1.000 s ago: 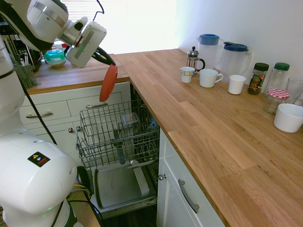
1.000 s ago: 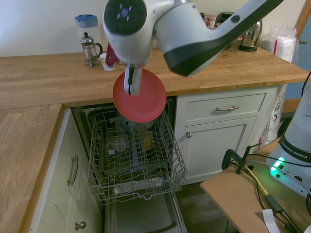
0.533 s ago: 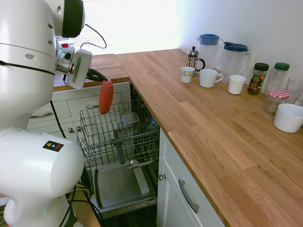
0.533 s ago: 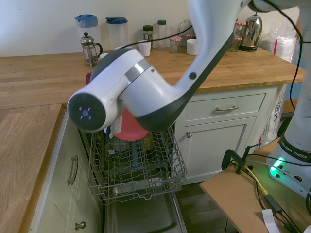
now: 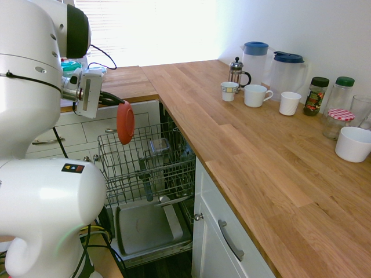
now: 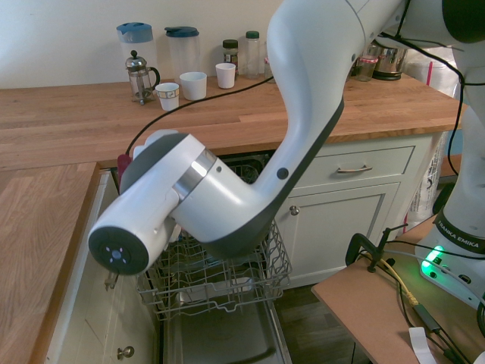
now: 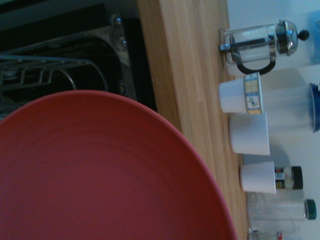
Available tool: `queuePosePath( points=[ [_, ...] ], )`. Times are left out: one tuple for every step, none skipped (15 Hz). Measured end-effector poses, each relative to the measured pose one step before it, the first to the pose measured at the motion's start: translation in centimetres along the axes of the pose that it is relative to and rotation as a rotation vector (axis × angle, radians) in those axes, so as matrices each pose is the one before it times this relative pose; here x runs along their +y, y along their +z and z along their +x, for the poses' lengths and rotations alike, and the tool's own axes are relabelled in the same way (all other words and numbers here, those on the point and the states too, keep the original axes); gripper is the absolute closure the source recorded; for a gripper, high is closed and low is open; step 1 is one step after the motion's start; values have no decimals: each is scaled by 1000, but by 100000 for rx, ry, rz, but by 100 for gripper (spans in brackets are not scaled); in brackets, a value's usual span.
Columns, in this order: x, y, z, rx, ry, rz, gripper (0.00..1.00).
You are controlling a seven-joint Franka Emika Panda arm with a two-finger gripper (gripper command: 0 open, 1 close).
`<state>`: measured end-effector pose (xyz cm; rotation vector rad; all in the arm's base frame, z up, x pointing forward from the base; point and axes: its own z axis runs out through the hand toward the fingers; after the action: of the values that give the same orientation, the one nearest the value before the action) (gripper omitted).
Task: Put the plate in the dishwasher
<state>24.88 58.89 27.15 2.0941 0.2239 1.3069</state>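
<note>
The coral-red plate (image 5: 125,123) hangs on edge, its face upright, over the left rear corner of the dishwasher's pulled-out grey wire rack (image 5: 148,162). My gripper (image 5: 118,102) is shut on the plate's upper rim and reaches in from the left. Below the rack lies the open grey inner door (image 5: 145,226). In the second exterior view my arm covers the plate and much of the rack, leaving the rack's front (image 6: 227,274). The plate (image 7: 100,175) fills the wrist view's lower left, with rack wires (image 7: 50,65) beyond it.
On the wooden counter (image 5: 232,133) stand a French press (image 5: 236,72), three white cups (image 5: 257,95), two jugs (image 5: 287,69), jars and a white bowl (image 5: 353,143). White drawers (image 5: 52,139) flank the rack on the left, and a white cabinet door (image 5: 223,243) on the right.
The gripper has carried the plate lower and a little left, closer to the rack. In the second exterior view the arm has swung down and now hides the plate.
</note>
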Motion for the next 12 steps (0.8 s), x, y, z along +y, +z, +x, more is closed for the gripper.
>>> queuePosePath(
  points=[
    [-502,-528,-532,2929,-1077,699,100],
    [-459,-428,-417,2690,-725,1015,100],
    [-507,-131,-352,2614,-374,1187,100],
    [-543,56,-397,1977,-226,1240,100],
    [-624,234,-463,2171,-404,1346,100],
    [-646,404,-592,1917,-276,923,100],
    [-512,361,-666,1305,-209,-40,100],
    [-464,203,-683,800,-273,43,100],
    [-396,36,-553,732,-337,331,100],
    [-292,-8,-399,398,-378,387,100],
    [-276,48,-389,-44,-177,526,100],
    [-295,116,-439,-220,159,537,100]
  ],
)
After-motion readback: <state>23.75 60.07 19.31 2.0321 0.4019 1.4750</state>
